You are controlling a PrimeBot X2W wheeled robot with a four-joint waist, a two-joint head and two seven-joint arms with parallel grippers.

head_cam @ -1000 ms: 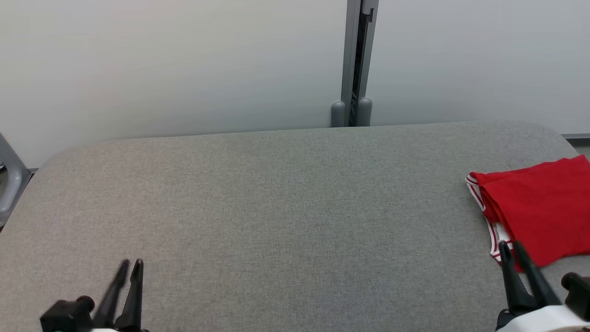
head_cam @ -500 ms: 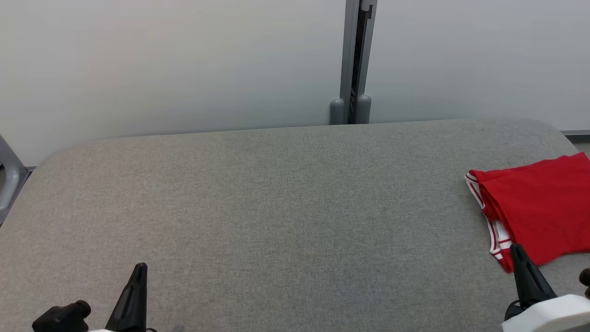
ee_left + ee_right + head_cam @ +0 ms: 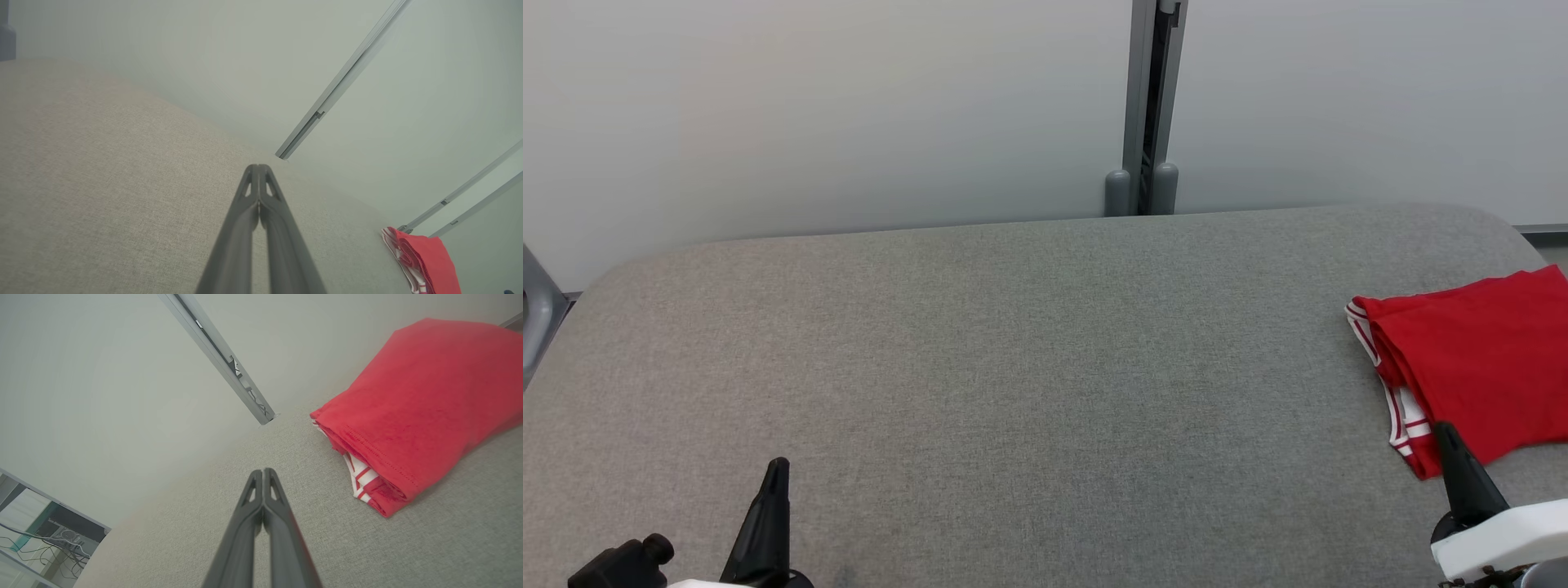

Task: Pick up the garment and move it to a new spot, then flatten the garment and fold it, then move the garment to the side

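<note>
The left tool (image 3: pixel 777 467), at 7 o'clock in the head view, has its two fingers pressed together on nothing. The right tool (image 3: pixel 1445 433), at 4 o'clock, is likewise closed and empty. The grey fabric worktop (image 3: pixel 1013 343) spans the view, with a pale wall (image 3: pixel 809 106) behind it. The folded red garment (image 3: pixel 1478 367), trimmed in white stripes, lies at the worktop's 3 o'clock edge, near the right tool's tip but apart from it. A grey post (image 3: pixel 1147 106) stands at 12 o'clock.

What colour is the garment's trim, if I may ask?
Red-and-white striped trim, best in right wrist view.
</note>
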